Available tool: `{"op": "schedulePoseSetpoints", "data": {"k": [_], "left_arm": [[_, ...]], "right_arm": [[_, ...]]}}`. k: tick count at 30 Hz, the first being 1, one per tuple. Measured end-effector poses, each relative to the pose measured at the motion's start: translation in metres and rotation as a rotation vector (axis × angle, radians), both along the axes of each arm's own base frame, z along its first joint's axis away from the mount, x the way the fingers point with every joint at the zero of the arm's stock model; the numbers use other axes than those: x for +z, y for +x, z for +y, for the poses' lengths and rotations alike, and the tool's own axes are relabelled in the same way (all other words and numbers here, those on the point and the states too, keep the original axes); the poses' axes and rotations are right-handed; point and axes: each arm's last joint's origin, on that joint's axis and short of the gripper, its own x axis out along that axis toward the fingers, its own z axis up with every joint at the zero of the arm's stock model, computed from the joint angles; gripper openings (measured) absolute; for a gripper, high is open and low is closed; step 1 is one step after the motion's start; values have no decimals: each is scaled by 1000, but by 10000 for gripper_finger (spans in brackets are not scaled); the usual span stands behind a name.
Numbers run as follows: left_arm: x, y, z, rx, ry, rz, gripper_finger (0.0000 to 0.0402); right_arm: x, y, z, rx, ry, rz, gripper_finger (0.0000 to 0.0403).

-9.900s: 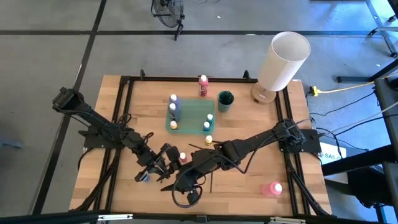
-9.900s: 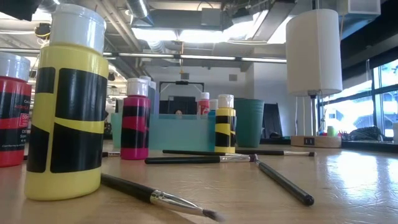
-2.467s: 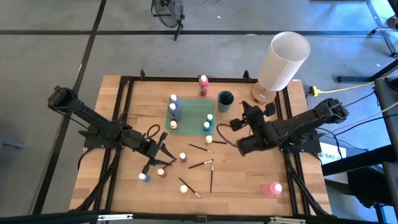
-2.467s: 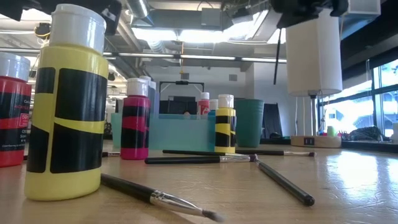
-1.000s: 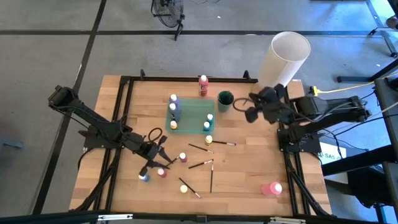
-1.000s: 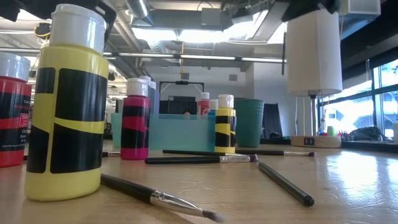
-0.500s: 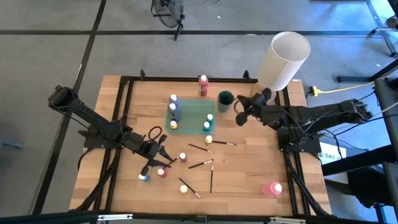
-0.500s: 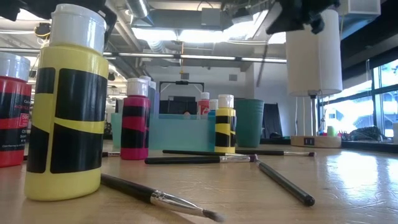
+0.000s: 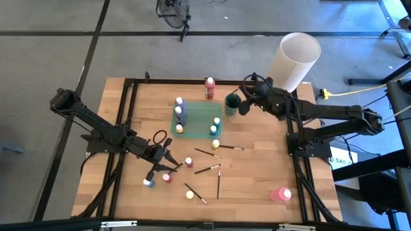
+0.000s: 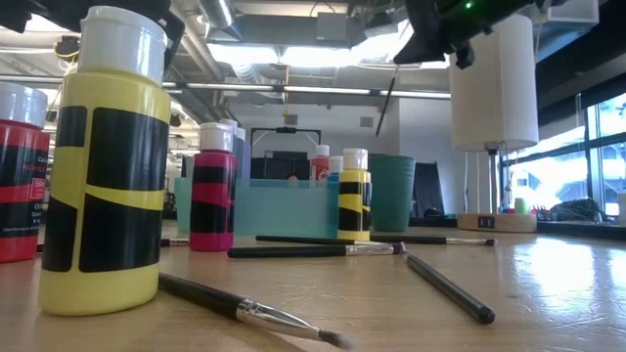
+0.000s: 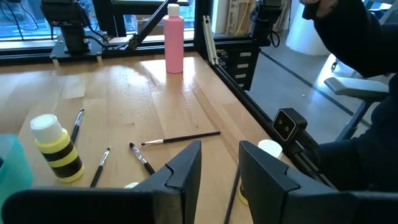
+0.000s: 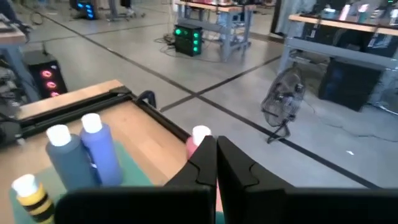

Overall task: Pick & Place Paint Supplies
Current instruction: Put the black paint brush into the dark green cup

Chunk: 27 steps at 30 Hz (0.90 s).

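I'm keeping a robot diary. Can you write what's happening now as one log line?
right gripper: shut on brush, above green cup | left gripper: open, empty, over bottles near table front | loose brushes: on table

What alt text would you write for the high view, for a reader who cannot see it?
Seen from above, the right arm's shut tool hangs over a dark green cup near the wooden table's far edge. The left arm's tool hovers above small white-capped paint bottles and thin dark brushes scattered in front of a teal tray holding more bottles.
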Motion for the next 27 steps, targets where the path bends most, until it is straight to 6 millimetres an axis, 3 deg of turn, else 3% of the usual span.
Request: {"op": "schedulePoseSetpoints", "data": {"k": [27], "left_arm": [[0,0,1,42,29,-11,102]], "right_arm": [[-59,26,-29,-71,183,243,0]]}}
